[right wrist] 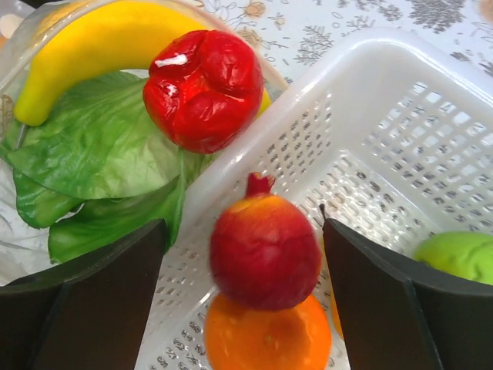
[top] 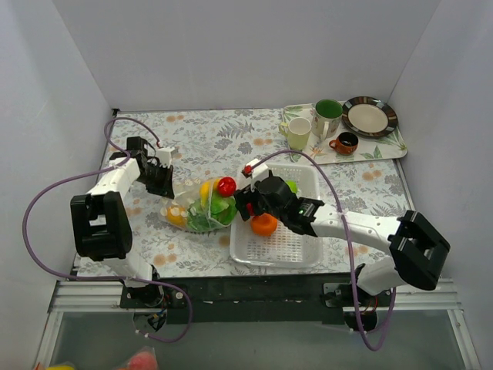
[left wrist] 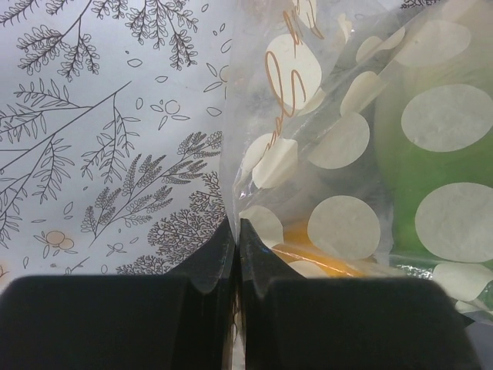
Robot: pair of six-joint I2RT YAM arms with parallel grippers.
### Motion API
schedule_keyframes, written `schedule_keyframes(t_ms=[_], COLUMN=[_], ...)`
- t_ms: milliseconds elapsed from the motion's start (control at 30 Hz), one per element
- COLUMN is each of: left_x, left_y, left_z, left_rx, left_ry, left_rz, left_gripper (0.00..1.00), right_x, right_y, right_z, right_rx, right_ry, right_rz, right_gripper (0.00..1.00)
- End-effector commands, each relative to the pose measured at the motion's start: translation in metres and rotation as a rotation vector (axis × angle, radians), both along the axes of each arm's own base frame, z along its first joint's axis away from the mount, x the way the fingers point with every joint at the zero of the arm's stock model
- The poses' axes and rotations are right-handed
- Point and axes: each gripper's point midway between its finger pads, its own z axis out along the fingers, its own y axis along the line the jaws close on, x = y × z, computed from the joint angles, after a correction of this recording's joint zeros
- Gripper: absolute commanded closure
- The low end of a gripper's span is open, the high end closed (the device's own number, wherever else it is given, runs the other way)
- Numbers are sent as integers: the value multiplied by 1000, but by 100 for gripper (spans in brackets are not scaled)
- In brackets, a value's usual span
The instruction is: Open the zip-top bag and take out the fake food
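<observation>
While my left pincer (left wrist: 236, 240) is clamped on the zip-top bag (left wrist: 339, 154) edge, anchoring it on the counter (top: 216, 139) left of the basket (right wrist: 400, 131), my right pincer (right wrist: 243, 235) gapes wide over it — red fruit (right wrist: 264, 250) loose between.

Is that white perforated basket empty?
No. The basket holds an orange plastic fruit, a red-yellow fruit and a green fruit.

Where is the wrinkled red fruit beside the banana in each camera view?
Top external: red fruit at centre, on the bag, left of the basket.
Left wrist: not in it; only the bag shows.
Right wrist: upper centre, between banana and basket rim.
Shared landmark: the basket, top and right wrist.
</observation>
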Motion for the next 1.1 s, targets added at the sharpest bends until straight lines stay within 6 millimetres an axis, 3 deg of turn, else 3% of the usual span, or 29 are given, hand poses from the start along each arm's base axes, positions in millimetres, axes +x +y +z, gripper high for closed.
schedule_keyframes(t_ms=[0, 167, 300, 433, 467, 533, 567, 667, 700, 767, 800, 833, 933, 1067], left_x=[5, -6, -14, -17, -16, -17, -17, -17, -17, -14, -12, -10, 0, 2], left_y=[3, 11, 35, 65, 74, 87, 95, 109, 110, 117, 118, 120, 123, 116], left_z=[17, 5, -10, -22, -23, -26, -26, -22, -20, -13, -10, -6, 9, 22], left_rx=[18, 69, 208, 328, 348, 394, 405, 419, 421, 434, 438, 441, 446, 407], left_ry=[-82, -78, -94, -105, -110, -108, -110, -118, -123, -139, -145, -156, -183, -190], left_rz=[-16, -31, -46, -28, -11, -6, 12, 28, 29, 37, 41, 42, 53, 41], left_gripper=[100, 100, 100, 100, 100, 100, 100, 100, 100, 100, 100, 100, 100, 100], right_x=[16, 31, 26, 7, 6, -7, -9, -30, -38, -43, -46, -45, -39, -22], right_y=[-33, -76, -76, -36, -25, 0, 14, 52, 70, 93, 109, 121, 151, 170], right_z=[21, 31, 45, 60, 74, 73, 87, 81, 97, 89, 109, 94, 89, 68], right_rx=[-59, -123, -90, 37, 79, 102, 138, 148, 181, 154, 185, 157, 150, 104], right_ry=[-86, -134, -150, -90, -97, -68, -76, -41, -59, -63, -87, -71, -57, -73], right_rz=[-121, -265, -226, -67, -45, 28, 53, 167, 203, 245, 267, 282, 309, 283], right_gripper=[7, 1, 1, 1, 2, 3, 3, 3, 2, 1, 1, 1, 1, 1])
